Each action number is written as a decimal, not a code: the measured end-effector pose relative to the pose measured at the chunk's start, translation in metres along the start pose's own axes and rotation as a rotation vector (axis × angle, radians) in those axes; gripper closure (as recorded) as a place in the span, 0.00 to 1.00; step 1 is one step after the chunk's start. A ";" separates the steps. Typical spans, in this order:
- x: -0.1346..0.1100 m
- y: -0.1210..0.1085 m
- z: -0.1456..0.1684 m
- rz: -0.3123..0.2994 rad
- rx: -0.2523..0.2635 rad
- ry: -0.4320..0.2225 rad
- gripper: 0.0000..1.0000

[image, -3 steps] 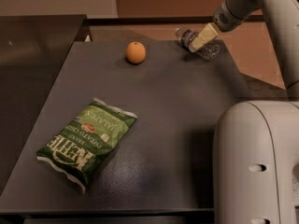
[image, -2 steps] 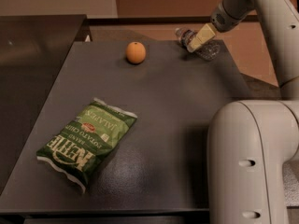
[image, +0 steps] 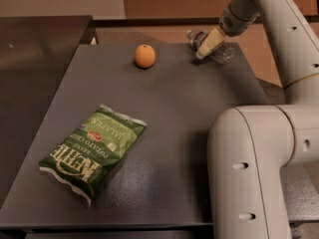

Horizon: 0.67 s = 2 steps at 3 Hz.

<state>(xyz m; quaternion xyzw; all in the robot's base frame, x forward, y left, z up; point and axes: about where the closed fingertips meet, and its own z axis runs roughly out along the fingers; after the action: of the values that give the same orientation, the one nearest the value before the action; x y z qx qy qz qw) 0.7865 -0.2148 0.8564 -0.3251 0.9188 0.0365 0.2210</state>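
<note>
My gripper point(image: 208, 44) is at the far right corner of the dark table point(image: 169, 113), right at a clear plastic bottle point(image: 223, 54) that lies on its side there. The gripper's tan tip rests over the bottle's middle, and the bottle's cap end point(image: 191, 34) pokes out to the left. An orange point(image: 145, 56) sits on the table to the left of the gripper, well apart from it. A green bag of Kettle jalapeño chips point(image: 92, 151) lies flat near the front left.
The white arm's big near link point(image: 249, 173) fills the lower right and covers the table's front right corner. A darker counter point(image: 35, 68) adjoins the table on the left. Brown floor point(image: 269, 44) shows beyond the right edge.
The arm's near links have swung left in the view and cover more of the table. The gripper stays at the bottle, shifted only slightly. Orange and chip bag have not moved.
</note>
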 end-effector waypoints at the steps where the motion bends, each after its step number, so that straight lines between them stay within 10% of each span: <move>1: 0.009 0.005 0.007 0.018 0.002 0.080 0.17; 2: 0.013 0.007 0.001 0.030 0.018 0.121 0.41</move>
<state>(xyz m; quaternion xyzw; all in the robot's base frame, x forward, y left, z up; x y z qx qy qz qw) 0.7731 -0.2168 0.8494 -0.3108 0.9356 0.0119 0.1671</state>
